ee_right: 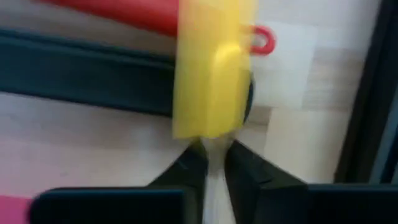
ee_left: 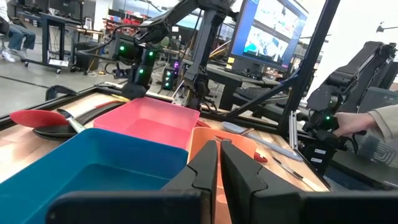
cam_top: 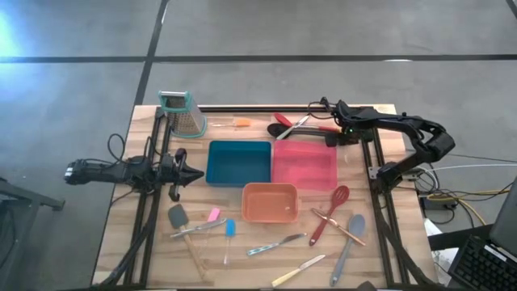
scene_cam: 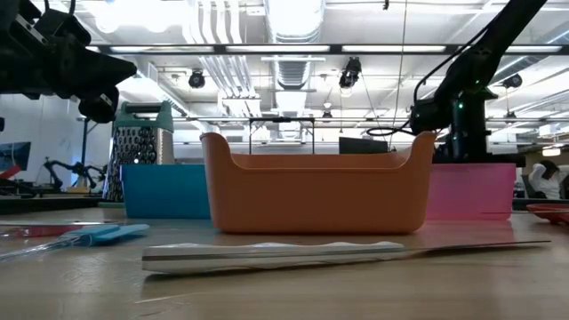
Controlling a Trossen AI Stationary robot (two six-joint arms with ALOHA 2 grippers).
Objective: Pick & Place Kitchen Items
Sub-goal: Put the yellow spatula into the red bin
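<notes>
Overhead, the right gripper [cam_top: 335, 136] reaches to the far right of the table, just beyond the pink tray [cam_top: 304, 164], among the red and black utensils [cam_top: 295, 124] lying there; more utensils [cam_top: 331, 222] are scattered near the orange tray [cam_top: 270, 202]. The left gripper [cam_top: 192, 172] waits left of the blue tray [cam_top: 238, 162], fingers together and empty. At the right wrist, the fingers [ee_right: 186, 165] pinch a yellow-headed utensil [ee_right: 211, 68], seemingly gripped for lifting toward a tray.

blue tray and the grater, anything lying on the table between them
No, in the high view the strip of wood between the blue tray and the grater is bare; the nearest thing, an orange-headed spatula, lies off to the side.
</notes>
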